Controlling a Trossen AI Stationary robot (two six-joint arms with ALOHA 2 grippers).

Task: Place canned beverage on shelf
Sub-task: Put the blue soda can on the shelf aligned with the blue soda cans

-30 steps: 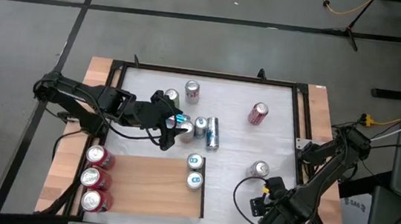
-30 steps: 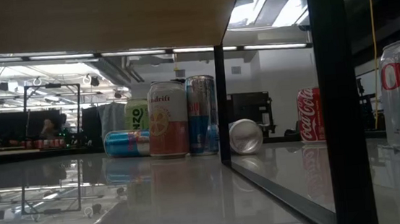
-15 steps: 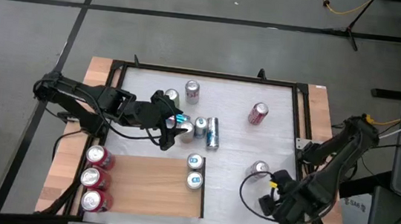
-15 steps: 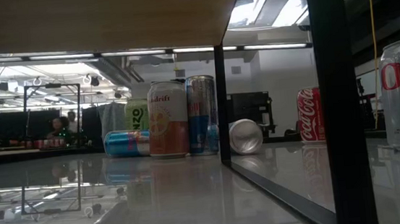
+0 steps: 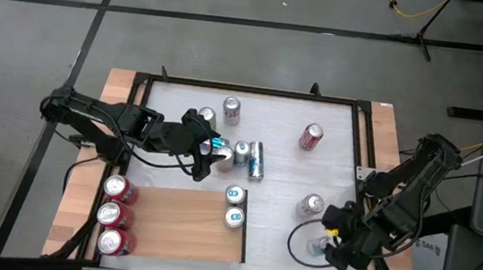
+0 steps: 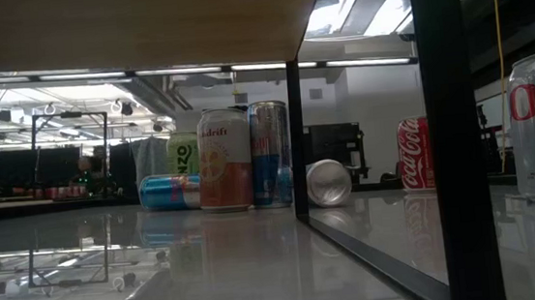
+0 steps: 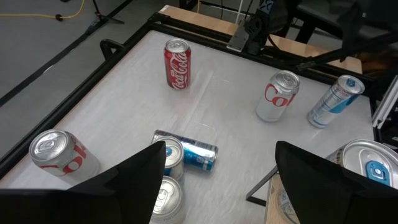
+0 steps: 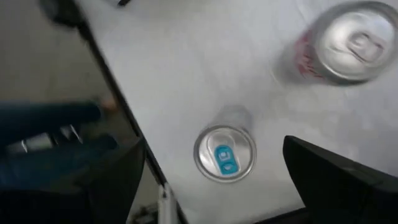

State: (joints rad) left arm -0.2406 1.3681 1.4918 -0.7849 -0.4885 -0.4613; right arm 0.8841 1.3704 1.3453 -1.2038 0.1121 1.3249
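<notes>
The right wrist view shows a blue-tab can (image 8: pixel 224 154) standing between the spread fingers of the right hand (image 5: pixel 331 245), untouched. That hand has risen and turned. The left hand (image 5: pixel 210 150) stays half spread well above the cans, gripping nothing visible. The shelf (image 5: pixel 183 223) lies front left.

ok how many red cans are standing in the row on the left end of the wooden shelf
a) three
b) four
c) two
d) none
a) the high view shows three red cans in a row along the left end of the shelf.
</notes>
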